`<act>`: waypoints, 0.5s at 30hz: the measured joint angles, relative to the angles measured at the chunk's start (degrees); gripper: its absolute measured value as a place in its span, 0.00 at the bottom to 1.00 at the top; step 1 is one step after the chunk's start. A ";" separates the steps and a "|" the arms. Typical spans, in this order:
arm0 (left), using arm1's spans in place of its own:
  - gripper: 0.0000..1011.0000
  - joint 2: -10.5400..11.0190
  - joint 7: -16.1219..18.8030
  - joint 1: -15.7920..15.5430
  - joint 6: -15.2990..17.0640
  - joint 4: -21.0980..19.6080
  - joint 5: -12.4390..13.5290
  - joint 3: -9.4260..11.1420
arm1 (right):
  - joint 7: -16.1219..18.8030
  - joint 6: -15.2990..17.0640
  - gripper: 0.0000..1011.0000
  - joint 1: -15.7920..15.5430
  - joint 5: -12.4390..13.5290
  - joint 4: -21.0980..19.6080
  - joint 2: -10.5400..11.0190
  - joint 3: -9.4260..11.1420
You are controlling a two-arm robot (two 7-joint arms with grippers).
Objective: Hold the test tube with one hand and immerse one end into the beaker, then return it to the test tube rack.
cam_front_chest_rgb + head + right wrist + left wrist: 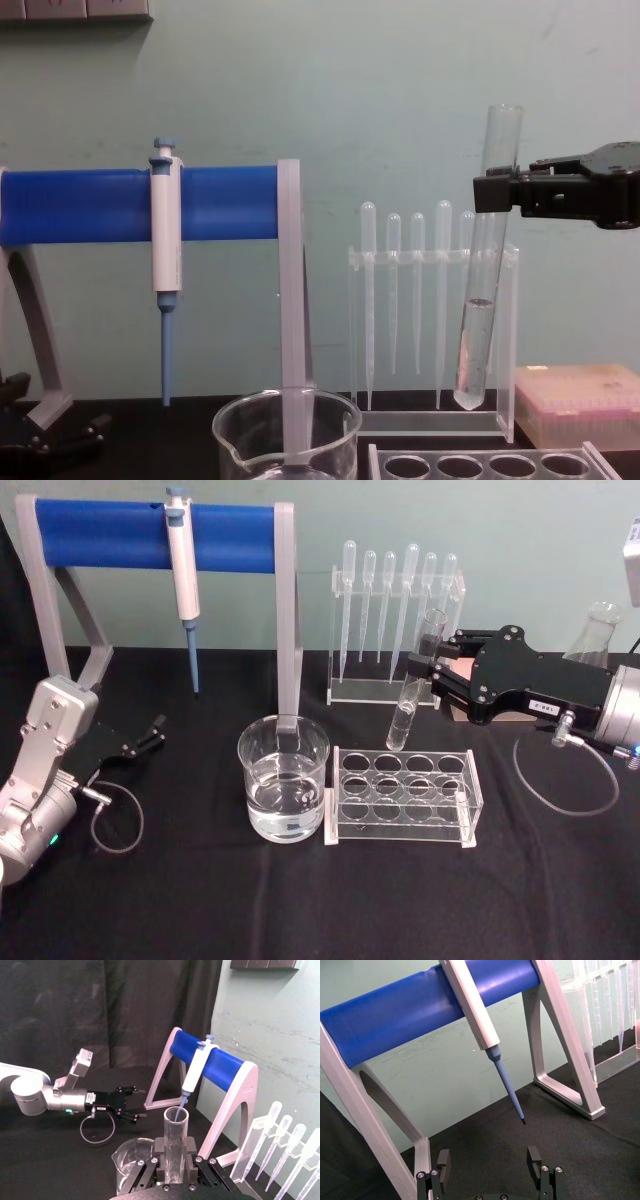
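My right gripper [424, 670] is shut on the test tube [403, 720], gripping it near its upper part. The tube hangs slightly tilted, rounded end down and open mouth up, above the back row of a clear rack [400, 798]. In the chest view the tube [483, 310] holds some liquid in its lower part, below the gripper [496, 192]. The right wrist view shows the tube [175, 1135] between the fingers [191, 1149]. The beaker [252, 770], about half full of water, stands left of the rack, apart from the tube. My left gripper [154, 730] rests open at the far left.
A blue-barred stand [110, 532] carrying a white-and-blue micropipette [182, 575] rises behind the beaker. A clear holder of plastic pipettes [395, 630] stands behind the tube. A glass flask [600, 630] and a pink box [575, 400] sit at the back right.
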 joint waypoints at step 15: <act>0.99 0.00 0.00 0.00 0.00 0.00 0.00 0.00 | 0.00 0.00 0.24 0.00 0.00 0.00 0.00 0.00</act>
